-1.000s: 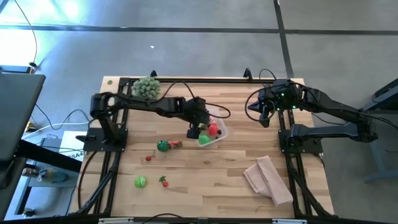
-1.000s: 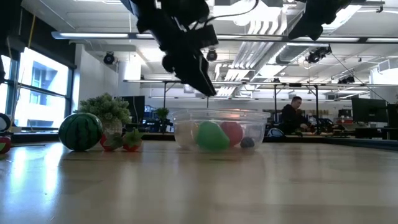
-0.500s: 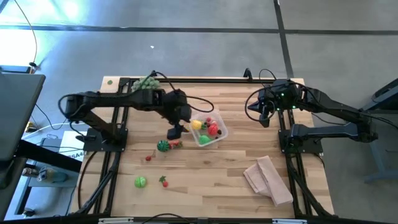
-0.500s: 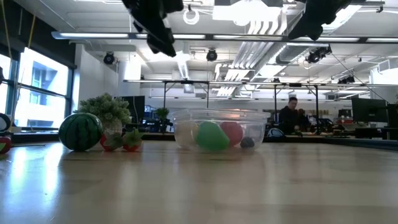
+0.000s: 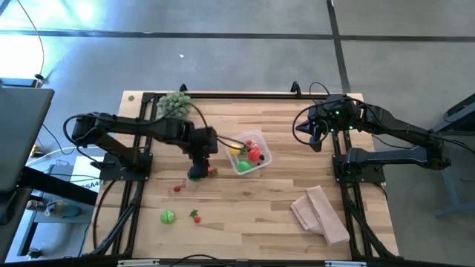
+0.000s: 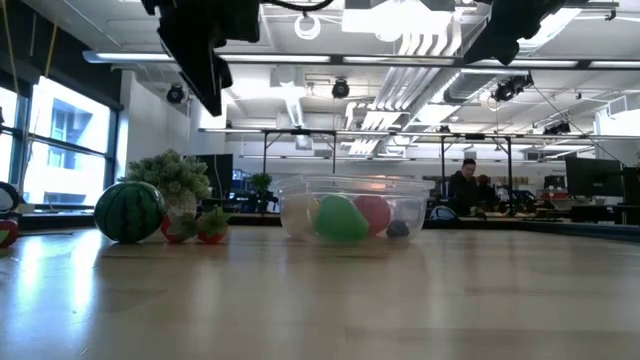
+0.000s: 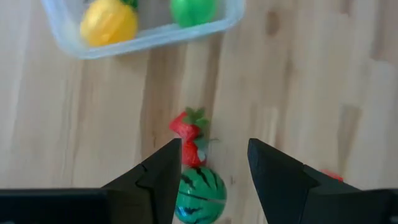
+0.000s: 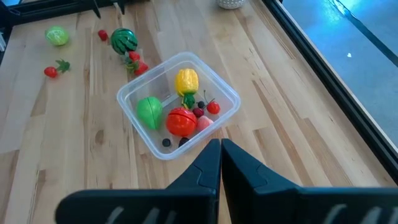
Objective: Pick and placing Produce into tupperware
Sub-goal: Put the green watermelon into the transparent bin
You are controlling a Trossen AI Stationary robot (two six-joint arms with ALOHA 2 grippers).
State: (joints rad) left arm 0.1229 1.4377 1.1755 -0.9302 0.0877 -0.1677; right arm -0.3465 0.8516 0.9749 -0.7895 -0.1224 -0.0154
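**— What are your fingers doing?**

— My left gripper [image 7: 214,165] hangs over the table [image 5: 282,200] with its jaws spread apart and nothing between them. Straight below the gap, on the wood, lies the little watermelon [image 7: 200,194], and just past it, toward the container, two strawberries [image 7: 189,138] lie one against the other, the nearer one touching the melon. A small red piece [image 7: 331,177] peeks out beside one of my fingers. My right gripper [image 8: 221,165] waits off at the far right corner, fingers pressed together and holding nothing.

**— And where's the produce and the tupperware?**

— The tupperware [image 5: 261,165] sits ahead of my left fingertips, beyond the strawberries, near but apart from them. Inside it are a yellow fruit [image 8: 186,81], a green ball [image 8: 149,112], a red tomato [image 8: 181,121] and some small berries [image 8: 205,110]. Behind my left fingers, nearer the table's front edge, a light green piece [image 5: 168,216], a tiny red one with a green top [image 5: 195,216] and a red berry [image 5: 177,188] lie loose, well apart from the container.
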